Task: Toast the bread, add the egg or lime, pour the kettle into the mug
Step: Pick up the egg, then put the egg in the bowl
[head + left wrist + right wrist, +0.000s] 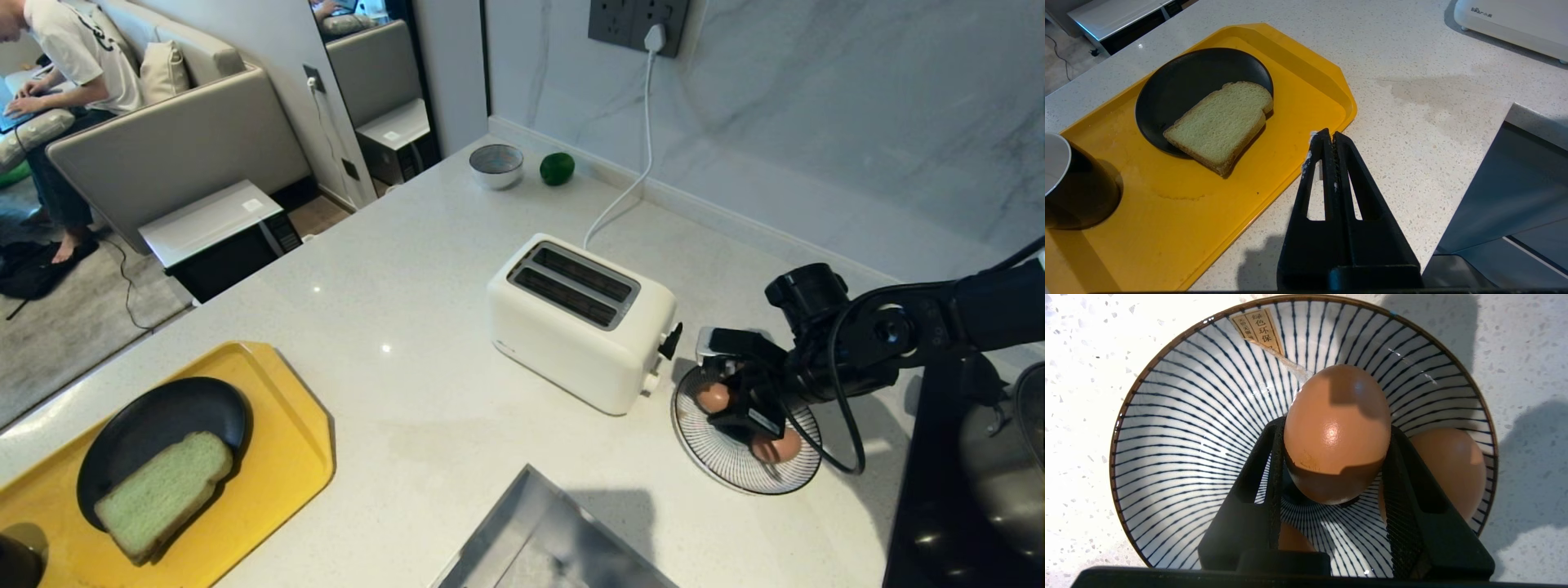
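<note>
Right black gripper (pixel 1333 457) is clasping a brown egg (pixel 1337 433) in the striped bowl (pixel 1180 428), while pale green bread (pixel 163 494) is lying untoasted.

A tan sticker (pixel 1258 330) on the inner wall of the striped bowl (pixel 1180 428) carries the Chinese characters 绿色环保, while small grey printing on the white toaster (pixel 1515 20) is too small to read
</note>
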Tool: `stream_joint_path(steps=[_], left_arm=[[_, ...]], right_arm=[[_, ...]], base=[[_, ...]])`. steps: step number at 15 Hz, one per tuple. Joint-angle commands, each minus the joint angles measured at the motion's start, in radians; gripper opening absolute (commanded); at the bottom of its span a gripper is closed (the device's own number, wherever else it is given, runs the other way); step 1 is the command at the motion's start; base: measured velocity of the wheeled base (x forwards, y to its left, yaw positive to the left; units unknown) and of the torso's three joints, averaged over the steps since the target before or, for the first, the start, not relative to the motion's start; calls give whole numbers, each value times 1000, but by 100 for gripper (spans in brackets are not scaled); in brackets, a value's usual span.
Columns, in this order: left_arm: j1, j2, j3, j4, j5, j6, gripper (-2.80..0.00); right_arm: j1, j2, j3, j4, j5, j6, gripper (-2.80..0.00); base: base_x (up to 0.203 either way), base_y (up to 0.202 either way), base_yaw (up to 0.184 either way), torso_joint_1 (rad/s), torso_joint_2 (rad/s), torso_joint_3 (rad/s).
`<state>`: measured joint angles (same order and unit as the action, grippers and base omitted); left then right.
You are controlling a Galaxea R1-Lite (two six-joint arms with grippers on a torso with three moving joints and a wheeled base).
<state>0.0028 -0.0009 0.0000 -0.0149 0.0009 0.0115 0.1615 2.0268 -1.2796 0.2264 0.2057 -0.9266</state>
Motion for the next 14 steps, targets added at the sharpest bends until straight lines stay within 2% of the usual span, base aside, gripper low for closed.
stream_joint_path(steps=[1,7,10,14], left_arm=[[0,1,0,0,1,-1,-280],[0,1,0,0,1,1,-280],[0,1,0,0,1,0,-280],[0,1,0,0,1,1,-280]], right_arm=[[-6,-31,11,2,8,-4,-280],[-13,-129,80,5,11,10,-280],[-14,-198,91,6,9,79,-280],[-44,-303,141,7,8,100,-280]], base=[[0,0,0,0,0,0],[0,0,0,0,0,0],[0,0,0,0,0,0],[0,0,0,0,0,0]])
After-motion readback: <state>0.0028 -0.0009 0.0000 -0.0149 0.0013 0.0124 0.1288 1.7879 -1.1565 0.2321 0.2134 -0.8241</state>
